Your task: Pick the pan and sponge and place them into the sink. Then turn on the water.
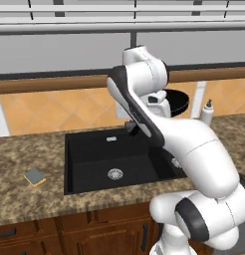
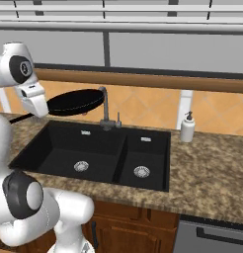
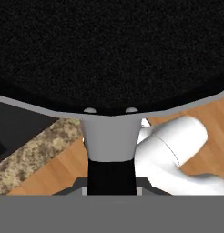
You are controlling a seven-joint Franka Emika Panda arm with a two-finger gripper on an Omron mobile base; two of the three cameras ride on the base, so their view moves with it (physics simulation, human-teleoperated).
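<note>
The pan (image 2: 76, 101) hangs in the air above the back left of the sink (image 2: 54, 148), level with the faucet (image 2: 104, 106) top and just left of it in the right base view. Its thin handle runs left and passes behind the white hand, so the grip itself is hidden there. In the left base view only the pan's right half shows beside the arm (image 1: 144, 114); the rest is covered by the wrist. The hand view looks along the handle: the pan's dark inside fills the top, a grey collar with two rivets joins it to the black handle, and the gripper (image 3: 111, 184) is clenched on that handle at the bottom edge, its fingertips largely cut off.

The sponge (image 1: 35, 177) lies flat on the counter (image 1: 25, 149) left of the sink, well apart from the pan, grey-blue face up with a yellow edge showing. The arm hides the sink's right part in the left base view, where only a sliver of the second drain shows. Both basins show in full from the right. A soap bottle (image 2: 187, 127) stands on the counter right of the sink.
</note>
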